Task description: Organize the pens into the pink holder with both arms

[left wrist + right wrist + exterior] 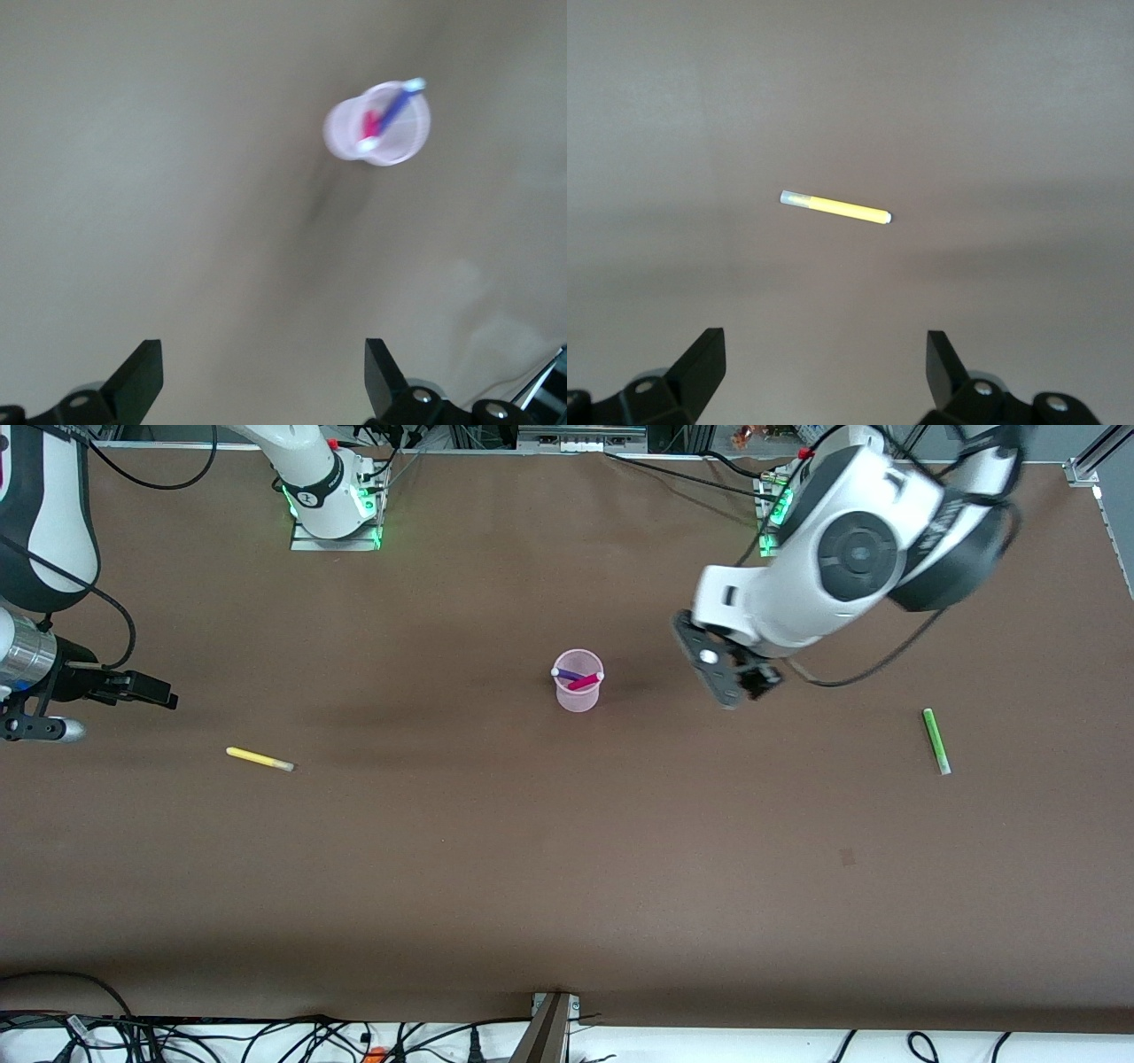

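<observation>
The pink holder [578,680] stands mid-table with the magenta pen [585,682] and purple pen [564,674] leaning inside. The left gripper [731,677] hangs beside it, fingers spread wide, empty – the right gripper [824,372], equally wide and empty, hovers above the yellow pen [259,759]. The green pen [935,740] lies toward the left arm's end

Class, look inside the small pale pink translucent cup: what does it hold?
The pale pink translucent cup holds a purple marker pen and a magenta marker pen, leaning crossed against its rim. Their lower ends show only dimly through its wall.
</observation>
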You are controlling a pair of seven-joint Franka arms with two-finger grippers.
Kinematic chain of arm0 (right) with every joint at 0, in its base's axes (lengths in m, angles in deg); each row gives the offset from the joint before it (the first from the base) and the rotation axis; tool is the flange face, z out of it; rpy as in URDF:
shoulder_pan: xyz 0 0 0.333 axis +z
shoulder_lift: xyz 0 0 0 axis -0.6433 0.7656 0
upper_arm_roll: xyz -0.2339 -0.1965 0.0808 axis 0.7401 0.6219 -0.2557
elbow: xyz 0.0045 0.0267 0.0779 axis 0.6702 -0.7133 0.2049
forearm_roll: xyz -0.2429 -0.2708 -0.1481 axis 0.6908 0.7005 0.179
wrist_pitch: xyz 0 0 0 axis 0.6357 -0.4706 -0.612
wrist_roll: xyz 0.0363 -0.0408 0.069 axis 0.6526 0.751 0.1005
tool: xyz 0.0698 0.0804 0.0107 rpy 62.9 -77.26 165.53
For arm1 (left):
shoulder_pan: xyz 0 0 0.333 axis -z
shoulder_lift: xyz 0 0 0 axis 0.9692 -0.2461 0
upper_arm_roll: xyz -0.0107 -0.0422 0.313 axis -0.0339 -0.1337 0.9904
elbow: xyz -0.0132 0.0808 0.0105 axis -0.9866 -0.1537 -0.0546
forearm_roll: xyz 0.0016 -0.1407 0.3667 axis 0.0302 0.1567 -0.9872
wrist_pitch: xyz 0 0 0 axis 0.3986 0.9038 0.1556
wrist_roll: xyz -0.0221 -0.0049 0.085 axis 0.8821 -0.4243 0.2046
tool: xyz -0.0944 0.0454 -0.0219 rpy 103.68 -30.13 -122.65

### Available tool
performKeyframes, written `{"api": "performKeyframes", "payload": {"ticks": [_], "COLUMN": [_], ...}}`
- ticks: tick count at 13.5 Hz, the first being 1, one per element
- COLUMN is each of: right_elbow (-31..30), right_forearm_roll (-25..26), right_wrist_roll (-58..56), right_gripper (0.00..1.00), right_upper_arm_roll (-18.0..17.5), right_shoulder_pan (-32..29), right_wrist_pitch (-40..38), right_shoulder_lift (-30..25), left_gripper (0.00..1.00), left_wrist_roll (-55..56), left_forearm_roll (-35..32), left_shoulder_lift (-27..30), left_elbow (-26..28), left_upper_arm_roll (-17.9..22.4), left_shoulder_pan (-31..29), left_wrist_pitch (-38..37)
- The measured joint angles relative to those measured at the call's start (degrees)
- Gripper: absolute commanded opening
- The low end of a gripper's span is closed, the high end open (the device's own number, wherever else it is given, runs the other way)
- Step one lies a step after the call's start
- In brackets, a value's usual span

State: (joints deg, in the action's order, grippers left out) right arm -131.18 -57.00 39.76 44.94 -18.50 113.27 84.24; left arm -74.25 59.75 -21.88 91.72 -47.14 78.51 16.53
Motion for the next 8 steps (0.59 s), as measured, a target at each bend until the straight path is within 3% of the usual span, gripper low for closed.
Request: {"api": "performKeyframes", "payload": {"ticks": [5,8], "right_elbow": [0.31,0.37], "right_forearm_roll": [1.87,2.11], "right_wrist_roll": [0.28,4.75], "right_gripper": [1.00,1.00], "right_upper_arm_roll": [-13.57,-23.55], "right_shoulder_pan": [-12.65,-19.86], "right_wrist_pitch": [-0.07,-0.15], "right_shoulder_lift": [-1.43,-3.40], "left_gripper": [1.00,1.00], "left_wrist_roll": [7.17,7.70], "left_forearm_roll": [-6.65,-5.88], "left_shoulder_lift": [4.21,8.24], "left_elbow": [-4.29,-4.02], "left_upper_arm_roll": [1.38,11.90], "left_shoulder_pan": [-3.37,-1.91], "left_wrist_pitch": [-5.47,-5.16]}}
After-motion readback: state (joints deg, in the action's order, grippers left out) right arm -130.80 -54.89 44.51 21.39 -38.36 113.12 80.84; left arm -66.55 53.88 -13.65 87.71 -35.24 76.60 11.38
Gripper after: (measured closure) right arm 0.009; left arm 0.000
